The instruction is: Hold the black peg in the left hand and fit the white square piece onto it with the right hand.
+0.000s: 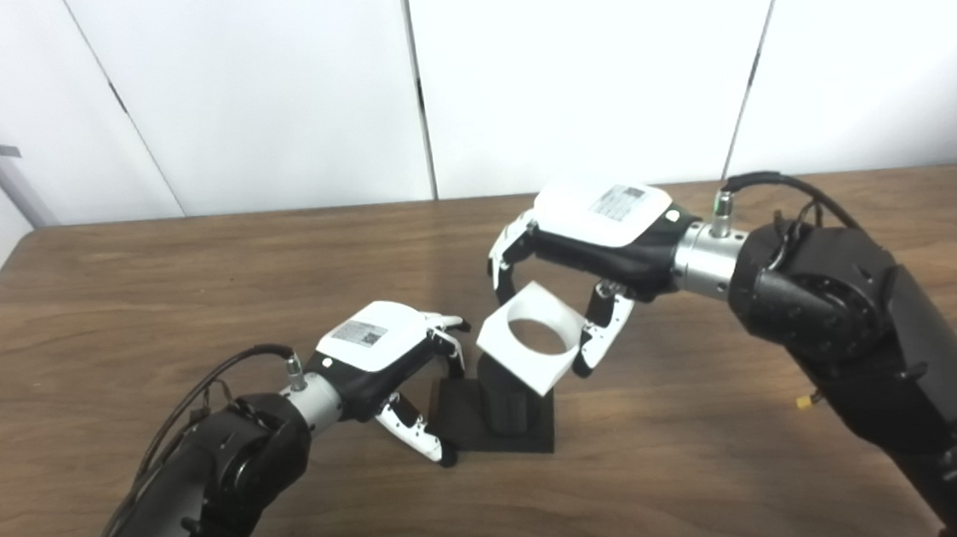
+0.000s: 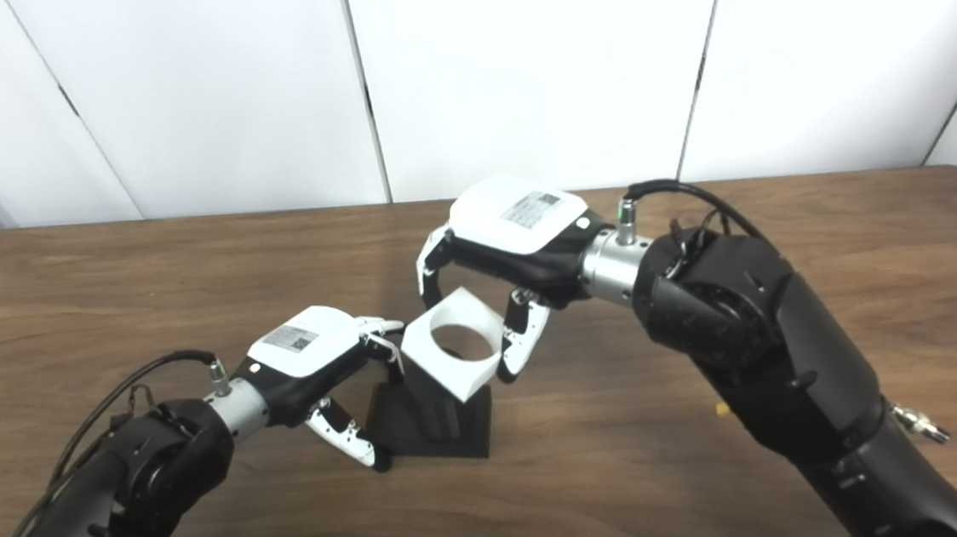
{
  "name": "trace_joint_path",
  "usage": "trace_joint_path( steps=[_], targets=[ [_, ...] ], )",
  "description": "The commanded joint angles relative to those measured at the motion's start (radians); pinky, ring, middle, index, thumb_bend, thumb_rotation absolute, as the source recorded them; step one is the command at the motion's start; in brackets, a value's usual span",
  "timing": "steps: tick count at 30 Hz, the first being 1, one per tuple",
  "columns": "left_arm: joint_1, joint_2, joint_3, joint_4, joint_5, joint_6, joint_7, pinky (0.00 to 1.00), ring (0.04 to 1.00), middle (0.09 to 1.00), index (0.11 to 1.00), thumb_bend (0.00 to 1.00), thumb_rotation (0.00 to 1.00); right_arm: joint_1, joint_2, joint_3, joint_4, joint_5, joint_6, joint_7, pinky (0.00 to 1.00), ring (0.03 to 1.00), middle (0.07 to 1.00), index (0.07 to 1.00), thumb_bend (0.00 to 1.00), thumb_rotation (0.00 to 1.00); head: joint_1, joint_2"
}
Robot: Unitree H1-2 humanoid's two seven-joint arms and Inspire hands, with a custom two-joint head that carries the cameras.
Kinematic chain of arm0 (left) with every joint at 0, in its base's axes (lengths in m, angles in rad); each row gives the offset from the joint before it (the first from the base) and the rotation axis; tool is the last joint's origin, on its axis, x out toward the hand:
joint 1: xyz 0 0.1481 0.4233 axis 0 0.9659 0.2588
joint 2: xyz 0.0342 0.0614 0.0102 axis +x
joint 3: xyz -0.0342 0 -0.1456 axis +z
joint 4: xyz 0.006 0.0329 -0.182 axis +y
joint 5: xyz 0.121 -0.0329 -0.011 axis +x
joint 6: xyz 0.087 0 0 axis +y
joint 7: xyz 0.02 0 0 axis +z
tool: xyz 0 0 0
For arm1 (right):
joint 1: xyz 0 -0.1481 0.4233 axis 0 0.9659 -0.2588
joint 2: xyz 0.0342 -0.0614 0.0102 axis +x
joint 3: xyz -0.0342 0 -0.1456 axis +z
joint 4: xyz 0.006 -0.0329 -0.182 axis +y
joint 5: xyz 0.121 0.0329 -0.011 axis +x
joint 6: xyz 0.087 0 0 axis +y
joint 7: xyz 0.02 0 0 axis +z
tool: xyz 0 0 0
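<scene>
White square piece [image 1: 533, 338] is held tilted above the black peg [image 1: 506, 404] at mid-table, pinched between my right hand's [image 1: 592, 242] fingers. My left hand [image 1: 387, 352] braces the peg's base, fingers spread around its edge. I judge it needs levelling so its round hole slides down squarely.

I'm seeing black, bulky arm shells with silver metal wrist collars. Each hand, left hand [image 1: 378, 345] and right hand [image 1: 595, 225], is wearing a glossy white back plate with a printed code label; fingers [image 1: 597, 340] are showing white over black. Black cables are looping at both wrists.
</scene>
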Motion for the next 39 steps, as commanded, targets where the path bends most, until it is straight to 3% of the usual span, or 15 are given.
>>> trace_joint_path(
  steps=[1,39],
  targets=[
    [0.029,-0.023,-0.053,0.037,0.000,-0.021,-0.050,0.69,0.897,0.907,0.489,0.52,0.07,-0.032,0.009,-0.001,-0.023,-0.002,-0.001,-0.009,0.68,0.760,0.743,0.477,0.52,0.13,0.006,0.000],
    [0.027,-0.047,-0.063,0.006,0.006,0.016,-0.080,0.70,0.909,0.916,0.489,0.52,0.07,0.011,0.051,0.081,0.114,-0.039,-0.051,-0.085,0.67,0.748,0.736,0.477,0.52,0.13,0.028,0.014]
  ],
)
